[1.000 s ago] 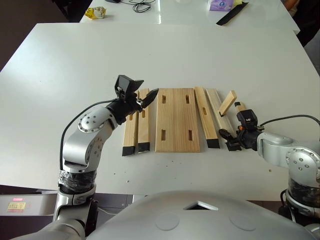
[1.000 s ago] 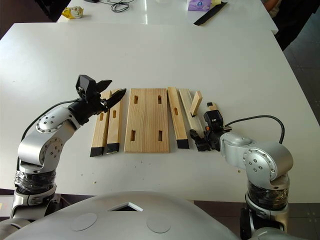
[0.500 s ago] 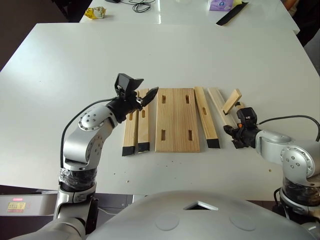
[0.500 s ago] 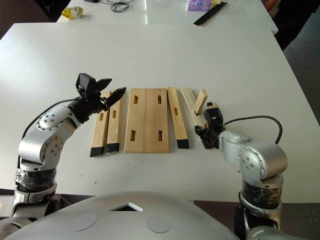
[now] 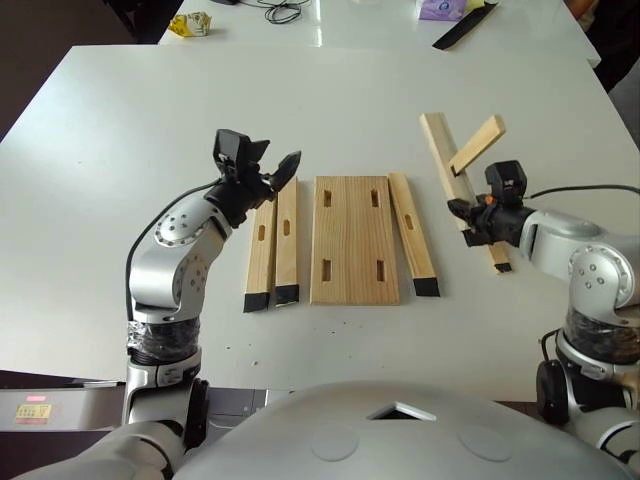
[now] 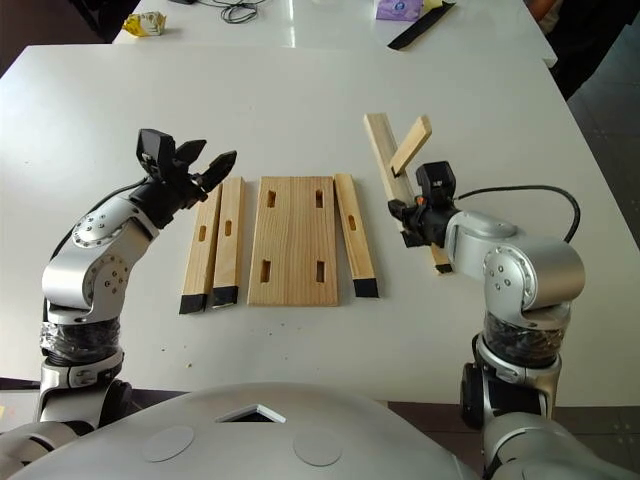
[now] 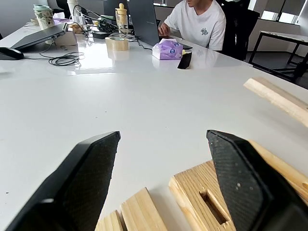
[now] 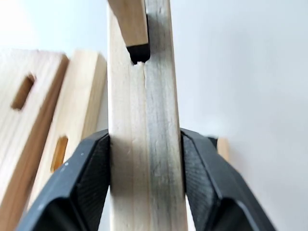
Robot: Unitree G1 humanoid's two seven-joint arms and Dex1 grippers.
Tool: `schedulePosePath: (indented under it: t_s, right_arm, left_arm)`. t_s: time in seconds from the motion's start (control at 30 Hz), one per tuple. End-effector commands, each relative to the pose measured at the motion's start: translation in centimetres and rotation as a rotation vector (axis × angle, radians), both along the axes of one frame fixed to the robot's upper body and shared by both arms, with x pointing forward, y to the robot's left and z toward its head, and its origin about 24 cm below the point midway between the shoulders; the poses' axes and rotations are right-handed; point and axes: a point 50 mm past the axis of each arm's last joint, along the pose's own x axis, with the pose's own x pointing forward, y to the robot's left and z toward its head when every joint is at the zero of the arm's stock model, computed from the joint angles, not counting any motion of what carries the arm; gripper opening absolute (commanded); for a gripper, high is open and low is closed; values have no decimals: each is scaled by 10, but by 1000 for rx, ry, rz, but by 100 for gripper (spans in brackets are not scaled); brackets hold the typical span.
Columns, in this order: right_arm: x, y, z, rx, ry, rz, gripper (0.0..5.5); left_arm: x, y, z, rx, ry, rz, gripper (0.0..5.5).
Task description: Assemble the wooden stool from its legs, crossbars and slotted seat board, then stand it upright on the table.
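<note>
Wooden leg [image 5: 441, 152] is sitting clamped between the fingers of my right gripper [image 5: 468, 214], with a short crossbar [image 5: 478, 143] sticking out of its slot at an angle. I am holding it to the right of the seat board [image 5: 353, 240], which is lying flat on the table [image 5: 150, 110]. My left gripper [image 5: 275, 158] is hovering, fingers apart, over the far ends of the two legs [image 5: 273, 240] left of the board.

1. Left gripper [image 7: 163, 138]: black fingers [image 7: 77, 187] spread wide apart above the white table [image 7: 144, 96].
2. Foreground: ends of two wooden legs [image 7: 139, 214] beside a slotted wooden board [image 7: 202, 199].
3. Background: purple tissue pack [image 7: 168, 49], tape roll [image 7: 118, 44], cables [image 7: 67, 60].
</note>
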Motion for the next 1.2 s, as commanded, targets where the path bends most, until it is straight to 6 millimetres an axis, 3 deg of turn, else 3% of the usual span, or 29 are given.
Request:
schedulePosePath:
  t_s: [0.03, 0.2, 0.4, 0.87, 1.2]
  right_arm:
    - [19, 2, 49, 125, -201, 145, 205]
    - [5, 14, 91, 332, -312, 550, 205]
    - [-8, 12, 109, 464, -346, 791, 205]
    - [-27, 23, 93, 553, -209, 1076, 205]
    - [-33, 33, 95, 569, -138, 1202, 205]
  left_arm:
    - [9, 6, 10, -40, -42, 33, 332]
    - [-7, -14, 33, -254, -76, -279, 332]
    - [-23, -28, 55, -420, -73, -572, 332]
    - [-41, -46, 97, -576, -91, -955, 332]
    - [-54, -61, 90, -531, -43, -1096, 332]
